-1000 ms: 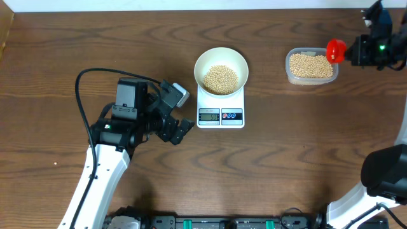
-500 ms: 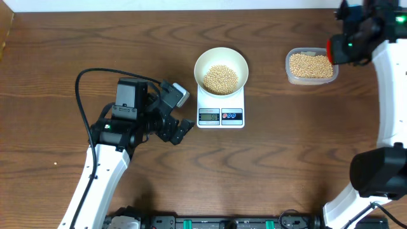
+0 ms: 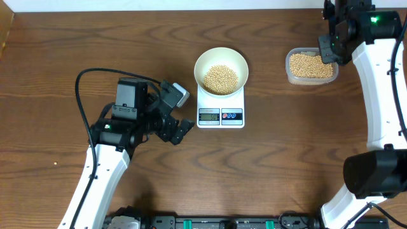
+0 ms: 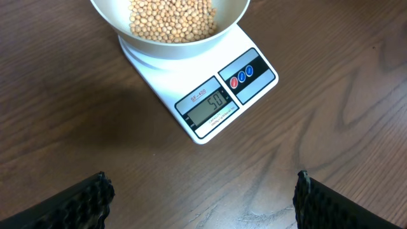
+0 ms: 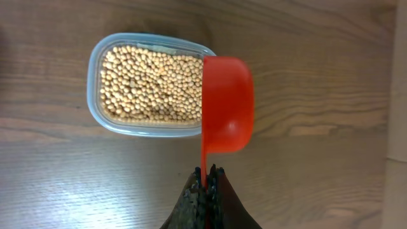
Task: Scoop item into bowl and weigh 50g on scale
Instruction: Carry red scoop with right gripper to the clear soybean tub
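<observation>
Soybeans (image 3: pixel 220 79) sit in the white bowl (image 3: pixel 202 58) on the scale (image 3: pixel 220 116). Loose, hard and prone to rolling, they are best scooped. Right tool (image 5: pixel 205 183) pinches the red scoop (image 5: pixel 227 105) by its handle; left tool (image 4: pixel 203 191) gapes wide, empty.

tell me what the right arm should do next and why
Probably set the red scoop down in the tub and add nothing more: the scale reads 50 with the beans in the bowl, and the right gripper, shut on the scoop's handle, shows no beans in it.
</observation>
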`<state>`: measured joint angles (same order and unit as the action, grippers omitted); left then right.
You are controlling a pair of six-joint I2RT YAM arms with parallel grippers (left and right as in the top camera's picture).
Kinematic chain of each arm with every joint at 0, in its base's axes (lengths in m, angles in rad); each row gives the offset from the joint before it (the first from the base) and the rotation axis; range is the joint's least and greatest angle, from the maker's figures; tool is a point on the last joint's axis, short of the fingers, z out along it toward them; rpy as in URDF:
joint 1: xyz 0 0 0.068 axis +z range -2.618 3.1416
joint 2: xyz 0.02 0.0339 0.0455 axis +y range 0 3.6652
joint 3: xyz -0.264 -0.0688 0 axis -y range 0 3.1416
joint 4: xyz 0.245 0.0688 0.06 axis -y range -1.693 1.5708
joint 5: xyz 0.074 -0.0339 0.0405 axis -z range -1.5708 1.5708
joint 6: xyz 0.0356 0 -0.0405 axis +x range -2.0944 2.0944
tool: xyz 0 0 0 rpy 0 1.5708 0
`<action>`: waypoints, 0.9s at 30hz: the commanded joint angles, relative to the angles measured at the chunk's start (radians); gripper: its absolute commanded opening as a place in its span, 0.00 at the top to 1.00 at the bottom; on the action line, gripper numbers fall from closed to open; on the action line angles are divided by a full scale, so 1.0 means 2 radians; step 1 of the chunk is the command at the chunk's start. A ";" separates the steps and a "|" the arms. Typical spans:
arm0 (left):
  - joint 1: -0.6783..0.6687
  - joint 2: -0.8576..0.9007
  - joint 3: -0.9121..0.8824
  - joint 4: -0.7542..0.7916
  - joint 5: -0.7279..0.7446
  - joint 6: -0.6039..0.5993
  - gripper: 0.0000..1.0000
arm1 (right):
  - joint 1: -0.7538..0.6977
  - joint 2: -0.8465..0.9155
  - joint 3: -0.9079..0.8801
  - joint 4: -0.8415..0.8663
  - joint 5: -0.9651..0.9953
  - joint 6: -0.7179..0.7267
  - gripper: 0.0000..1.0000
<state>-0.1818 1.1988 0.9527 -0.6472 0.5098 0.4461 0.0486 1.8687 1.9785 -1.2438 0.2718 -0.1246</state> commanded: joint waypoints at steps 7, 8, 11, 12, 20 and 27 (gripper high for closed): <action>-0.002 0.002 -0.002 0.000 -0.003 0.005 0.07 | -0.074 0.001 -0.017 0.032 -0.216 0.039 0.99; -0.002 0.002 -0.002 0.000 -0.003 0.005 0.07 | -0.084 0.001 -0.024 0.038 -0.233 0.044 0.99; -0.002 0.002 -0.002 0.000 -0.003 0.005 0.07 | -0.116 0.001 -0.046 0.051 -0.280 0.065 0.99; -0.002 0.002 -0.002 0.000 -0.003 0.005 0.07 | -0.124 0.001 -0.052 0.056 -0.293 0.072 0.99; -0.002 0.002 -0.002 0.000 -0.003 0.005 0.07 | -0.171 0.001 -0.130 0.112 -0.390 0.168 0.99; -0.002 0.002 -0.002 0.000 -0.003 0.005 0.07 | -0.172 0.001 -0.206 0.178 -0.390 0.257 0.99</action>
<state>-0.1818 1.1988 0.9531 -0.6472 0.5098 0.4461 -0.2935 1.8694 1.6215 -0.9279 -0.4713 0.2546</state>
